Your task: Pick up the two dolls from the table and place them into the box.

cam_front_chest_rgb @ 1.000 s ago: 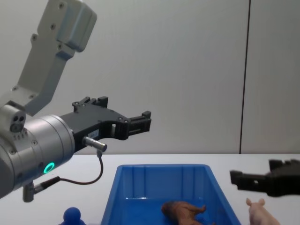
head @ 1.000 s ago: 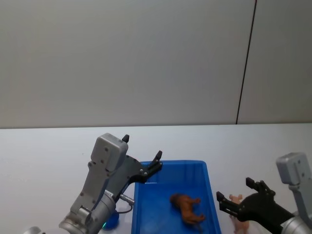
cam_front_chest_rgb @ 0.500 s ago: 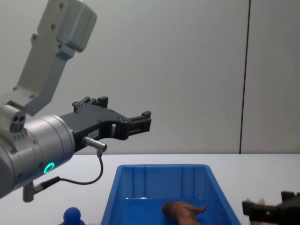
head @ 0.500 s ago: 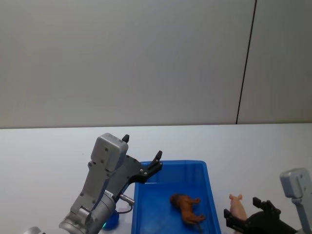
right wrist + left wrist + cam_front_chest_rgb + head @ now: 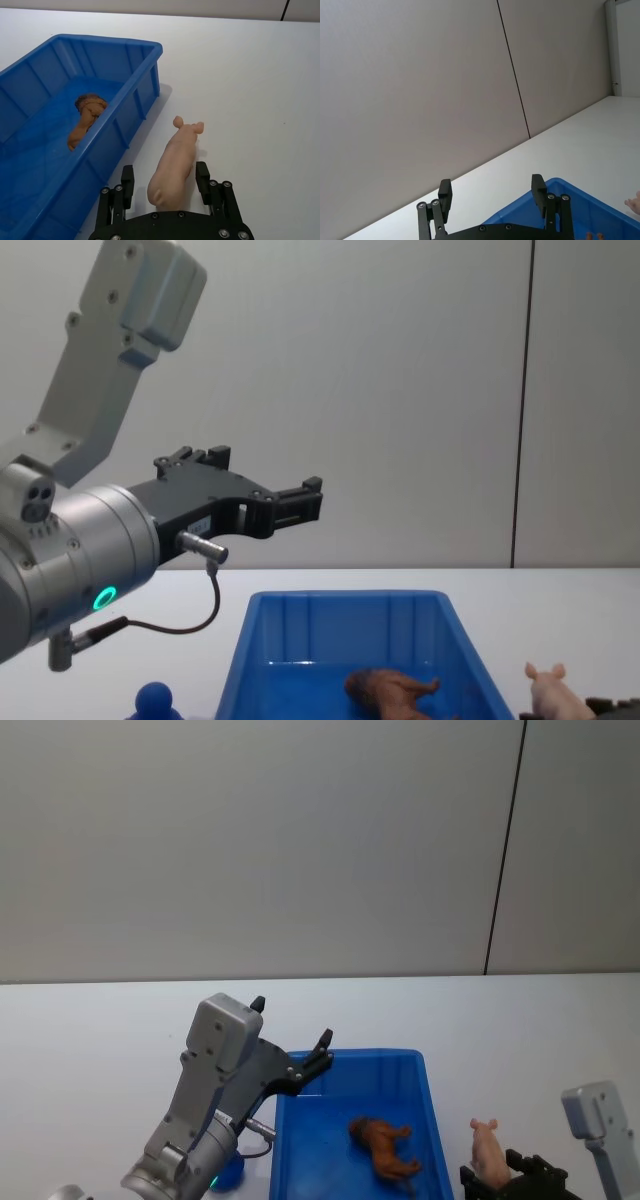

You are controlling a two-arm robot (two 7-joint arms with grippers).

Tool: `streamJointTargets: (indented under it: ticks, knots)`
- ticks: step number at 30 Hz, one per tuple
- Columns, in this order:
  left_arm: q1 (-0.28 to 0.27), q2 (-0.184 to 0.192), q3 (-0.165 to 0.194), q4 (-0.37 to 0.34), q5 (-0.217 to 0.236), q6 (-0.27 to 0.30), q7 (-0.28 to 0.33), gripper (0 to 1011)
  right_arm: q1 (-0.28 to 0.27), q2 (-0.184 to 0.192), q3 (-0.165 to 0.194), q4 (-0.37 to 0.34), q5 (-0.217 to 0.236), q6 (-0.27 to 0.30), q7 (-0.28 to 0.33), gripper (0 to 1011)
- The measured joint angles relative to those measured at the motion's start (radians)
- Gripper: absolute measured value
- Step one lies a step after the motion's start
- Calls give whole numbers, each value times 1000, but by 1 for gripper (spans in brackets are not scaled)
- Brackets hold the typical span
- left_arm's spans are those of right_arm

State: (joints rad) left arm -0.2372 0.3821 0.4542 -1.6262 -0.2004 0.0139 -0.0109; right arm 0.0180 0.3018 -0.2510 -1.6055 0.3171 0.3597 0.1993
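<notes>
Right gripper (image 5: 165, 184) has dropped over the last second, from hovering above the pink pig (image 5: 176, 159) to sitting low at its 6 o'clock end. Its fingers (image 5: 127, 186) now straddle the rump, spread apart with a sliver of gap on each side as far as I can tell, so nothing's grabbed yet.

The pig stands on the table (image 5: 250, 75) just beside the box (image 5: 350, 1056), at the box's 3 o'clock, snout pointing to 12. The brown doll (image 5: 385, 1146) is already lying inside the box, so I'd call this half done and mid-grasp on doll number two.

Left gripper (image 5: 491, 189) hangs unclenched and empty above the box's 9 o'clock side, basically idle.

Next move, I reckon: squeeze on the rump, lift straight up, swing toward 9 o'clock high enough to clear the wall, then let go.
</notes>
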Motion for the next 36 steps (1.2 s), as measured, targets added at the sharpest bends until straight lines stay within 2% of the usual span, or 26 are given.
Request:
streamJointTargets:
  ticks: [3,9,10,11,14,19,29,36]
  knots:
    - [0,0,0,0,0,0,0,1001,2,-3,-1,6,1,4,0,726]
    - [0,0,0,0,0,0,0,1001,7,-9,-3,17,7,13,-6,503]
    - [0,0,0,0,0,0,0,1001,7,-9,-3,17,8,14,-7,503]
    - [0,0,0,0,0,0,0,1001,7,-10,-3,18,8,15,-9,440]
    - [0,0,0,0,0,0,0,1000,7,-11,-3,18,8,15,-16,382]
    - [0,0,0,0,0,0,0,1000,6,-11,-4,6,-2,6,-25,375]
    - [0,0,0,0,0,0,0,1001,7,-9,-7,-44,-49,-36,-38,375]
    - [0,0,0,0,0,0,0,1001,29,-16,-12,-83,-86,-59,-15,375]
